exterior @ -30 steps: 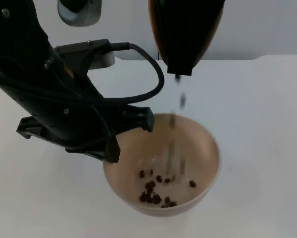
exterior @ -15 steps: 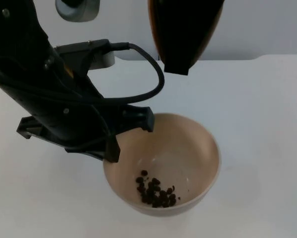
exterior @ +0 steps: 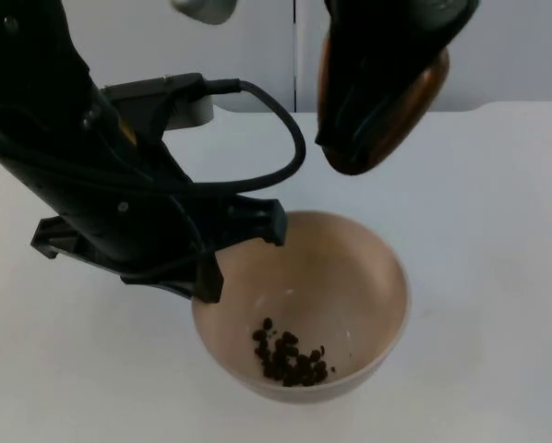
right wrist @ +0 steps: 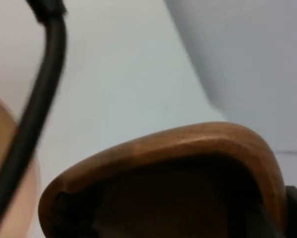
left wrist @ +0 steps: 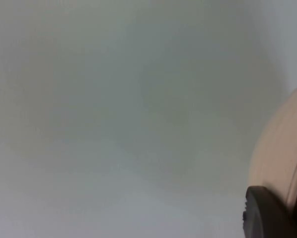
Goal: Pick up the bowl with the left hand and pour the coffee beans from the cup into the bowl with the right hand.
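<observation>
Left tool [exterior: 211,249]: clamped on the rim of the bowl [exterior: 350,268]; beans [exterior: 293,358] lie inside
Right tool [exterior: 387,55]: grips the cup [exterior: 396,111]; it hangs well above the bowl, turning back upright after pouring
Counter [exterior: 498,277]: white

A white bench [exterior: 498,277] is seen spreading across the top view, its surface plain and unmarked. At its far edge it is met by a grey partition wall [exterior: 507,46], in which a thin vertical seam is visible. The bench surface is also seen in the left wrist view [left wrist: 113,124].
</observation>
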